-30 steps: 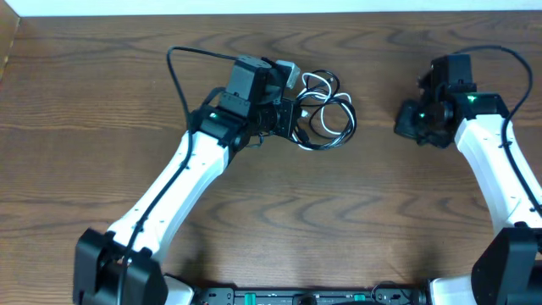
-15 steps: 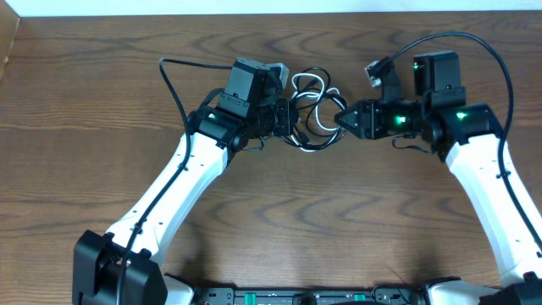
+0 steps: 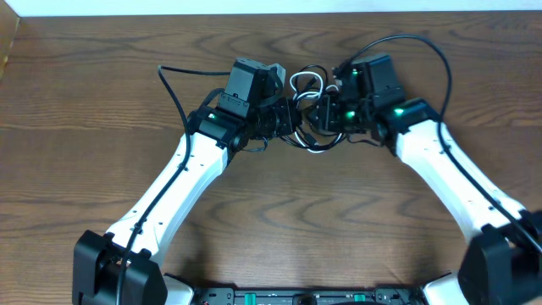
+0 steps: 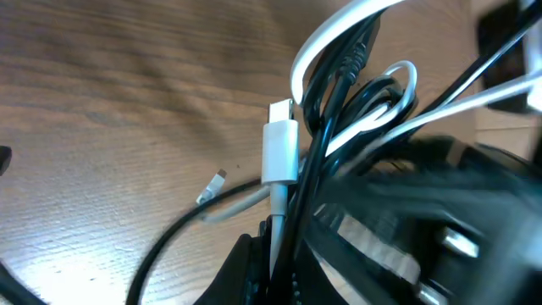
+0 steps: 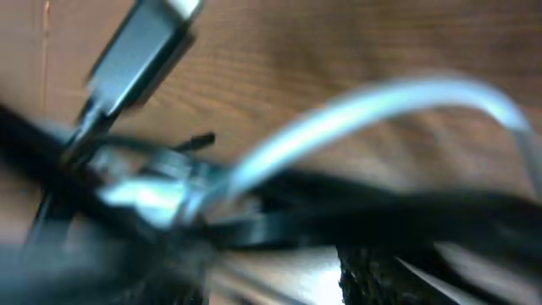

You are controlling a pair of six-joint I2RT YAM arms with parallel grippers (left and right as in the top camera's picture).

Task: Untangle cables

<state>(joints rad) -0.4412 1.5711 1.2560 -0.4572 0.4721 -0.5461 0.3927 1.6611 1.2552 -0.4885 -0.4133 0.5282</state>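
Note:
The cables hang as a tangle of black and white loops above the back middle of the table, between my two grippers. My left gripper is on the tangle's left side and shut on it. In the left wrist view a white cable with a white plug runs down between the shut jaws, beside black cords. My right gripper reaches into the tangle from the right. The right wrist view is blurred: a white cable and black cords cross in front of the gripper, whose jaws stand apart with bare wood between them.
A thick black wire loops off the left arm toward the back left. The table's back edge runs close behind the tangle. A loose small plug end hangs in the air left of the bundle. The arm bases stand at the front edge.
The right arm has swung left from the far right into the tangle, and its jaws have parted. The left gripper has kept its hold in place; the loops have bunched tighter.

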